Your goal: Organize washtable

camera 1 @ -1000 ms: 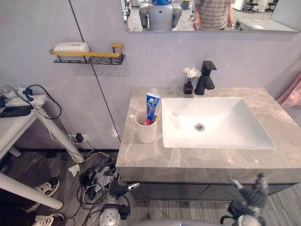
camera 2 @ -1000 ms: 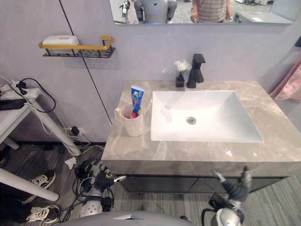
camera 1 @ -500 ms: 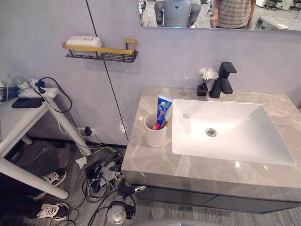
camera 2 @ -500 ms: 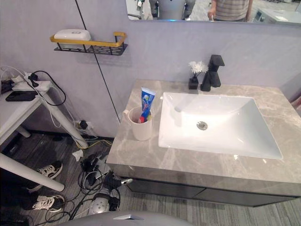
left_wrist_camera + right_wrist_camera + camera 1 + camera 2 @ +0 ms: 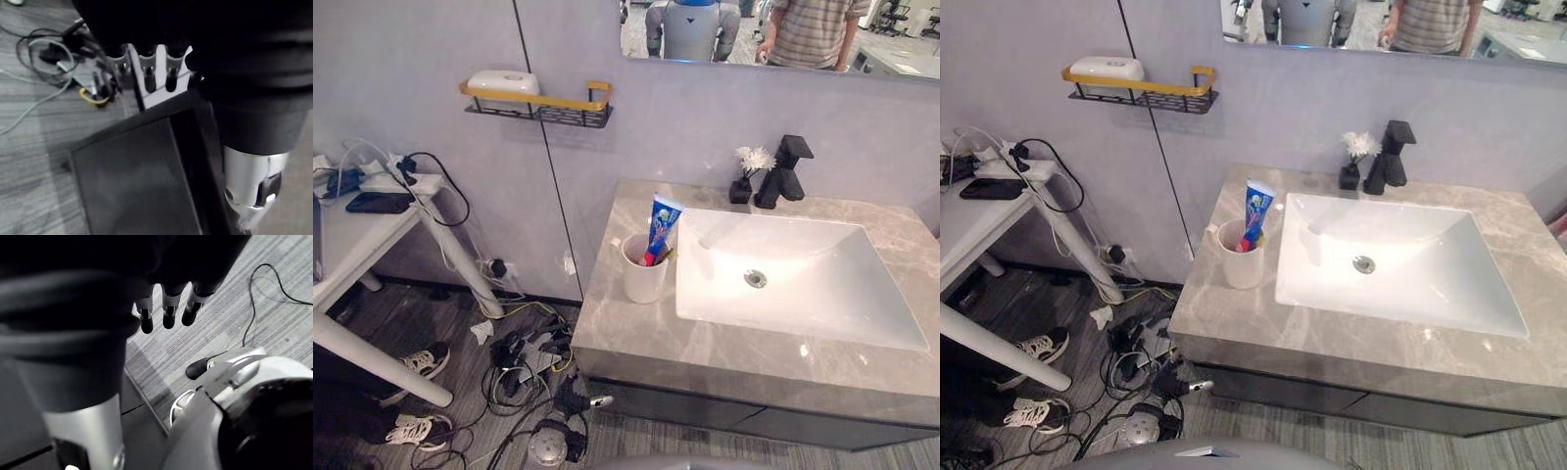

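A white cup (image 5: 644, 279) stands on the grey marble counter (image 5: 636, 338), just left of the white sink (image 5: 822, 294). A blue toothpaste tube (image 5: 660, 227) and a red item stick up out of it. A black faucet (image 5: 785, 173) and a small black vase with a white flower (image 5: 744, 176) stand behind the basin. My left hand (image 5: 573, 394) hangs low by the cabinet's left front corner. Its fingers (image 5: 146, 73) are straight and hold nothing. My right hand (image 5: 166, 308) hangs over the floor, fingers relaxed and empty.
A wall shelf with a yellow rail (image 5: 538, 108) carries a white soap box (image 5: 502, 81). At the left, a white side table (image 5: 352, 245) holds a phone (image 5: 377, 203) and a power strip. Tangled cables (image 5: 524, 357) and shoes (image 5: 426, 362) lie on the floor. A person is reflected in the mirror (image 5: 808, 29).
The whole picture has shifted, so the camera has moved. The cup, tube and faucet stand as before. My right hand, at the lower right a second ago, has left the eye views.
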